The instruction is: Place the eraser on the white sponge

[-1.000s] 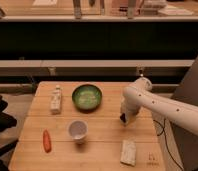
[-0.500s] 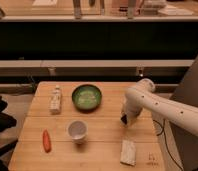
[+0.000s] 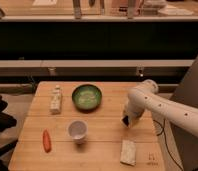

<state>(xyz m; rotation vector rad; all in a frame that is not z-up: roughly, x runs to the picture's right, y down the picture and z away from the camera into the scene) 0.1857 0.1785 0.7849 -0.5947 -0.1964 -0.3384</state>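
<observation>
The robot's white arm (image 3: 164, 107) reaches in from the 4 o'clock edge of the frame, its rounded elbow joint raised near 3 o'clock and its forearm angled steeply downward. At its tip, the tool (image 3: 126, 121) points down just right of centre, fingers closed tight together.

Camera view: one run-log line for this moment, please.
gripper: shut on eraser, low over table's right side | white sponge: bare, nearer front edge | placement: not yet done
</observation>
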